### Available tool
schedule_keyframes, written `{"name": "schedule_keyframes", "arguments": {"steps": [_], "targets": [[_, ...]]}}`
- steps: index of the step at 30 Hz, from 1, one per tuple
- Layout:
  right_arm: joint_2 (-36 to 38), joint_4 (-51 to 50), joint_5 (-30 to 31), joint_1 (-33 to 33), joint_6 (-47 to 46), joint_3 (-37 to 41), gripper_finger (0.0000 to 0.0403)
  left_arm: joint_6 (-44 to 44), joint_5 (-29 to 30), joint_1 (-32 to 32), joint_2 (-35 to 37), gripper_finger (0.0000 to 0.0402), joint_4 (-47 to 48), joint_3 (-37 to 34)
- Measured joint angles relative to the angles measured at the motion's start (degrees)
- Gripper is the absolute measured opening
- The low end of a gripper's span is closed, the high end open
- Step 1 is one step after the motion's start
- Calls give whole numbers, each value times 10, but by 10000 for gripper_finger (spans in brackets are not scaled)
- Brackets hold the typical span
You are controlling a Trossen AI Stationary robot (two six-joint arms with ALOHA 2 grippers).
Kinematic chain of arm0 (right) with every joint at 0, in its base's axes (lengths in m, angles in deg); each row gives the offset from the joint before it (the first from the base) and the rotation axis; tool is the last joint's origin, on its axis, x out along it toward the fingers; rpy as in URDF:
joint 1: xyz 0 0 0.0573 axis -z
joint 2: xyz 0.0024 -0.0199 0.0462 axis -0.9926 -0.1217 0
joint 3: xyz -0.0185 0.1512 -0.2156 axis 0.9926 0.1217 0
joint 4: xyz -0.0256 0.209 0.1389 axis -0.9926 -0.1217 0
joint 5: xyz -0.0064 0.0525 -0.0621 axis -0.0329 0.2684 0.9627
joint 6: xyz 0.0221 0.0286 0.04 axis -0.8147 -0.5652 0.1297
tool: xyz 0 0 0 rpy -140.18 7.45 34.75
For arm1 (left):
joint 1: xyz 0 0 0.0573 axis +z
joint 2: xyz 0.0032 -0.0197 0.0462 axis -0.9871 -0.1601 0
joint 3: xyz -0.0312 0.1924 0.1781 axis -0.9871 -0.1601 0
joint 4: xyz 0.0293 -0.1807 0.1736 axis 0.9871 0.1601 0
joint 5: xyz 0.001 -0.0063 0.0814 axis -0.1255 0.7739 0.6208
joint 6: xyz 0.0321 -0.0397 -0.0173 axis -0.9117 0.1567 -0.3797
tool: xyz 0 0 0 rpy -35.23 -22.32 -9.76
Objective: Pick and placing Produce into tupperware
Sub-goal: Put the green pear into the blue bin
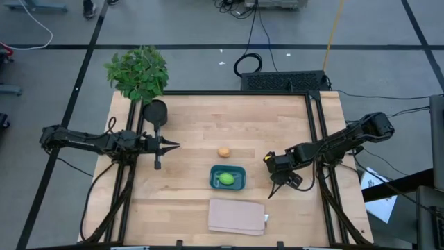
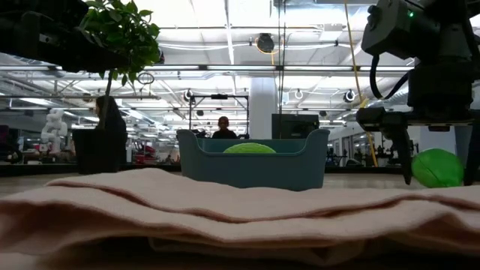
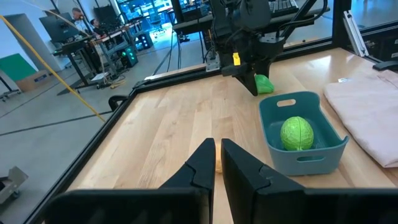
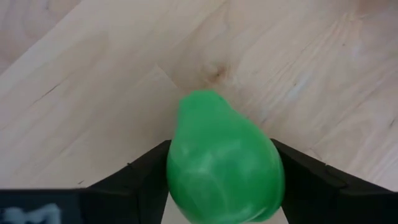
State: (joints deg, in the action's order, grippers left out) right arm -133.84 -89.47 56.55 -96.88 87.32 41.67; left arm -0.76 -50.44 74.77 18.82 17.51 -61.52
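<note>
The teal tupperware stands at mid-table with one bright green piece lying inside it. The orange-tan piece rests on the wood just beyond it. My right gripper points down, right of the tupperware, part open around the second green piece, which also shows in the low view. My left gripper waits at the table's left, shut and level, pointing toward the orange-tan piece. My right gripper pinches the green piece between its two fingers, one finger on each side of its wide body. The fingers come from above, pointing down. Its narrow end sticks out past them. Whether it is lifted clear of the table, I cannot tell.
A folded beige cloth lies at the near edge, in front of the tupperware. A leafy potted plant and a dark round pot stand at the far left corner. Bare wood stretches between the two arms.
</note>
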Motion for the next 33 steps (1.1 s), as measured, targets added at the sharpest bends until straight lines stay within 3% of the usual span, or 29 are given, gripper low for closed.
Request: {"name": "schedule_keyframes", "arguments": {"steps": [8, 12, 19, 33], "targets": [[8, 17, 11, 0, -16, -3, 232, 1, 0, 0, 0, 31, 0, 0], [31, 17, 41, 2, -31, -11, 232, 1, 0, 0, 0, 31, 0, 0], [72, 6, 39, 12, -57, -23, 232, 1, 0, 0, 0, 31, 0, 0], [80, -85, 53, 10, -102, -132, 232, 1, 0, 0, 0, 31, 0, 0]]}}
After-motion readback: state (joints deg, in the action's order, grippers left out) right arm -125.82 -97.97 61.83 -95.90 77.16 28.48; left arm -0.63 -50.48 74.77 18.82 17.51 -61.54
